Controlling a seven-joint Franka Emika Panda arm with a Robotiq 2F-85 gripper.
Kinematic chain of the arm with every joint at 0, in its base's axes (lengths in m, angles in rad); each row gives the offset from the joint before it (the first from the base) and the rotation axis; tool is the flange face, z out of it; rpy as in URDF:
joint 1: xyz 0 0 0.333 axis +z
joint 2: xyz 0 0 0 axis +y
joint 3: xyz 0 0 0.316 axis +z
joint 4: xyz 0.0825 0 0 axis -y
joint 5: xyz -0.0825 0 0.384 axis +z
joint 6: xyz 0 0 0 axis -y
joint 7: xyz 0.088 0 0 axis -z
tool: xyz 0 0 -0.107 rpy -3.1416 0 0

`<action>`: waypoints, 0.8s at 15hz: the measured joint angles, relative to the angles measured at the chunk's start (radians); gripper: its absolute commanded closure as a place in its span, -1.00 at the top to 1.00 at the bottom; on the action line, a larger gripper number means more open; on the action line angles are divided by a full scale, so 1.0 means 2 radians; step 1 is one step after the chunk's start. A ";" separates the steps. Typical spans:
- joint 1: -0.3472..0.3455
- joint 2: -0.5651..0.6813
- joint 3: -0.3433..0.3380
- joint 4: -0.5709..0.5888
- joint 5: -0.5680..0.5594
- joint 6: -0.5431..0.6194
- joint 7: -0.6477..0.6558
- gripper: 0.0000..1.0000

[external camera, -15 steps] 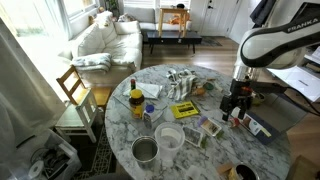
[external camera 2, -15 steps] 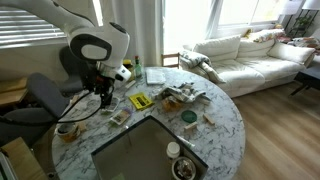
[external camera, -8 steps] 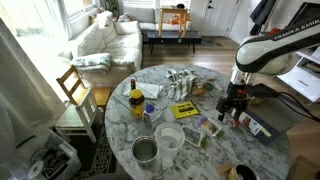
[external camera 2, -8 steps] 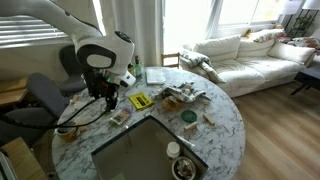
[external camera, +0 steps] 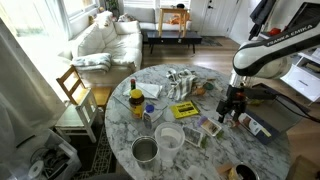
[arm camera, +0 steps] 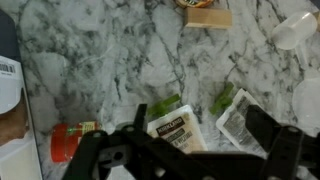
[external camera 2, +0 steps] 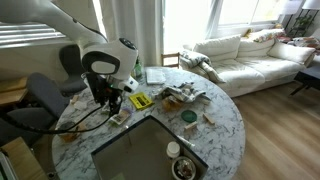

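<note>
Hanging wide open over the marble table, the gripper grasps nothing and touches nothing. In the wrist view its dark fingers rise from the bottom edge, spread well apart. A white-labelled packet lies flat on the marble between them, at lower centre of the frame. A second packet lies just to its right, tilted, near the right-hand finger. In both exterior views the arm bends down from its white upper links so that the hand points down at the tabletop at a tilt, near the table's edge. A red-capped item sits at lower left of the wrist view, beside a dark grey box with a white barcoded label along the left edge. A small wooden box is at top centre. In an exterior view, a yellow packet lies left of the hand, and a metal pot and a clear cup stand toward the lower centre.
</note>
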 measured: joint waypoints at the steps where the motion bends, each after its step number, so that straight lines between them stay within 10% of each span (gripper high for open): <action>1: -0.002 0.008 0.000 0.000 0.000 0.005 -0.004 1.00; 12: -0.024 0.095 0.027 -0.001 0.046 0.146 -0.072 1.00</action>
